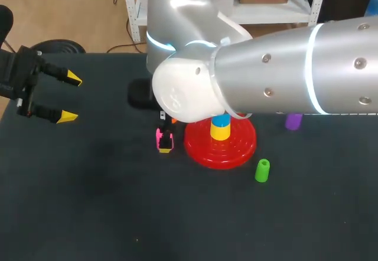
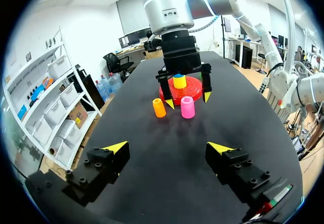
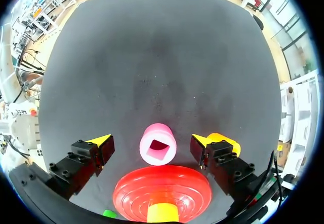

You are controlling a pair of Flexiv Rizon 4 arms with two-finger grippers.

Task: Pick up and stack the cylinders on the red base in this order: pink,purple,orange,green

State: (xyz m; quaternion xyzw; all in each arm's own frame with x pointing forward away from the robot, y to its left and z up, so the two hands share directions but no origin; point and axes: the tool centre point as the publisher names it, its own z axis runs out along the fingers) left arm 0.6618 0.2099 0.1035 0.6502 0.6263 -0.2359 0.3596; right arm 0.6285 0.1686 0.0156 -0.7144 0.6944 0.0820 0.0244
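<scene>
The pink plastic cylinder (image 3: pixel 158 144) stands upright between the right gripper's (image 3: pixel 152 141) spread fingers, touching neither, just beside the red plastic base (image 3: pixel 162 193). It looks light, stiff and smooth, best pinched on its curved wall at mid-height. One base, four cylinders: this pink, an orange plastic cylinder (image 2: pixel 159 108) just outside one finger, a purple plastic cylinder (image 1: pixel 293 121) and a green plastic cylinder (image 1: pixel 261 170) past the base; the left gripper (image 1: pixel 71 98) gapes open, well apart.

A black, matte table (image 1: pixel 88 214), faintly speckled, spreads wide under everything.
</scene>
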